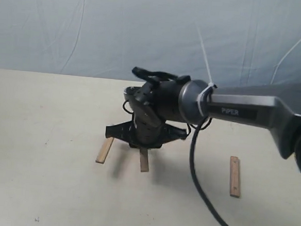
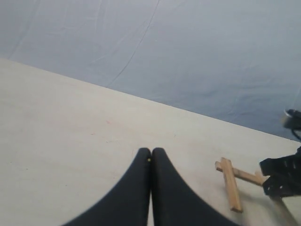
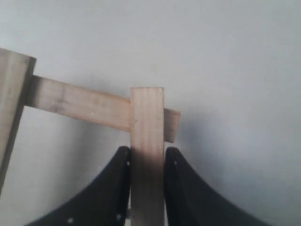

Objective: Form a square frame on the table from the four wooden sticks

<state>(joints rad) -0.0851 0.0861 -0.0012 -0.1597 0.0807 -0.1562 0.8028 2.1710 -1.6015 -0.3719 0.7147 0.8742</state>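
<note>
Right arm (image 1: 254,112) and its black cable (image 1: 197,183) fill the front of the exterior view, reaching across to mid-surface. Right end effector (image 3: 147,150) points down, with its fingers clamped on both sides of the held stick (image 3: 147,136). The held stick's far end lies over one end of the cross stick (image 3: 80,102). The cross stick's other end meets the third stick (image 3: 11,94), so the three form a U on the surface (image 1: 42,188). Fourth stick (image 1: 234,176) lies flat alone, well apart on the right side of the exterior view. Left end effector (image 2: 151,151) is closed with its tips touching and nothing between them, above bare surface and clear of the sticks. Pale grey-blue backdrop (image 1: 94,26) behind.
</note>
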